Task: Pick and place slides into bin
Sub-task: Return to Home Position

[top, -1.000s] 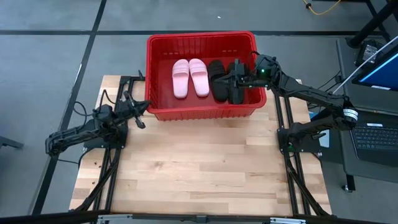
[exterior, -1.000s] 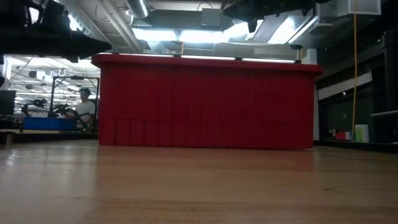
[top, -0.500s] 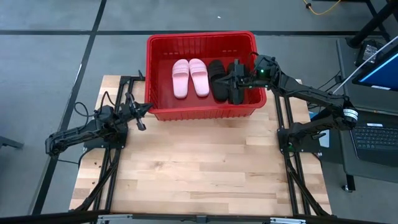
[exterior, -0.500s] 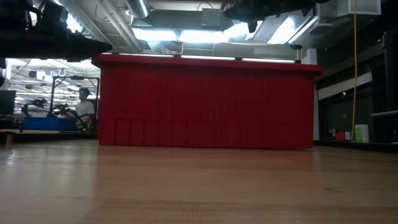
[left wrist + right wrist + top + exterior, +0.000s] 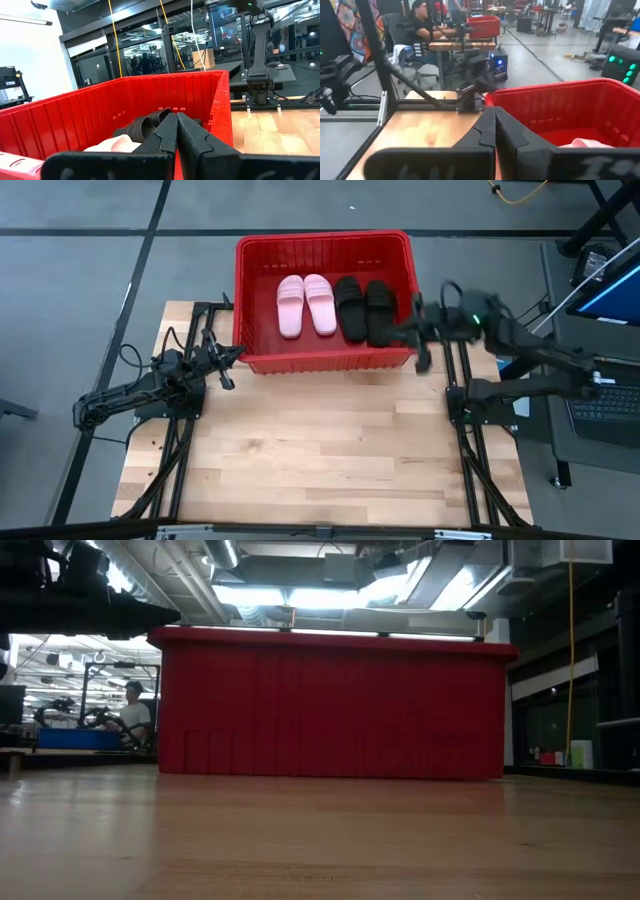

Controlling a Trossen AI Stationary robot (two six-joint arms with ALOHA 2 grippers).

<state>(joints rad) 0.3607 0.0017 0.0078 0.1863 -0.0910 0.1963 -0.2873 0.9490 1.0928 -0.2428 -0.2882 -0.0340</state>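
Note:
The red bin point(image 5: 325, 242) stands at the table's far edge; it also shows in the low view point(image 5: 330, 705). Inside it lie two pale pink slides point(image 5: 305, 305) and two black slides point(image 5: 364, 310), side by side on the bin's floor. My right gripper point(image 5: 416, 340) is shut and empty, over the bin's near right corner; in the right wrist view point(image 5: 495, 125) it points across the table past the bin point(image 5: 560, 107). My left gripper point(image 5: 235, 352) is shut and empty at the bin's near left corner, and in the left wrist view point(image 5: 176, 125) it points over the rim point(image 5: 125, 85).
Bare wooden table point(image 5: 320, 450) lies in front of the bin. Dark frame rails run along both table sides point(image 5: 465, 430). A laptop point(image 5: 605, 395) sits to the right, off the table. A person point(image 5: 132, 712) sits in the room behind the table.
My right gripper has moved up and toward the table's right and near edges to over the bin's near right corner. The black slide it stood over lies in the bin beside the other black one.

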